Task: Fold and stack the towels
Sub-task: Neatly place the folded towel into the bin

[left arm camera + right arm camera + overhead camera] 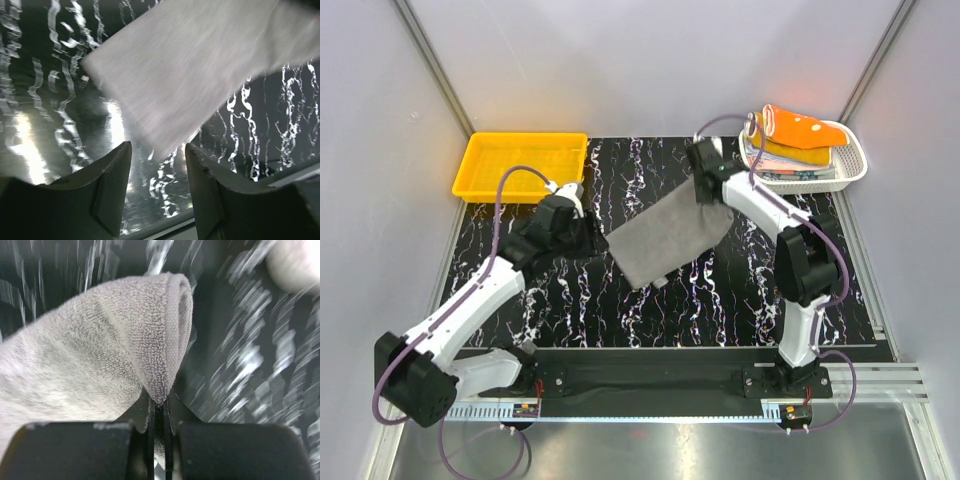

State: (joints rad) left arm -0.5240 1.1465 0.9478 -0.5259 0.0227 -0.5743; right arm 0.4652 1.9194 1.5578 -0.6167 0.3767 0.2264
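Note:
A grey towel (670, 240) lies spread on the black marbled mat (570, 300), its upper right corner lifted. My right gripper (707, 197) is shut on that corner. In the right wrist view the terry hem (170, 340) is pinched between the closed jaws of the right gripper (159, 402). My left gripper (592, 238) is at the towel's left corner. In the left wrist view it (158, 146) is open with nothing between its fingers, and the towel (200, 65) lies just beyond the tips. More towels, an orange one (800, 125) on top, are piled in the basket.
A white lattice basket (857, 165) stands at the back right, on the mat's corner. A yellow plastic tray (470, 178) sits at the back left. Grey walls enclose the table on three sides.

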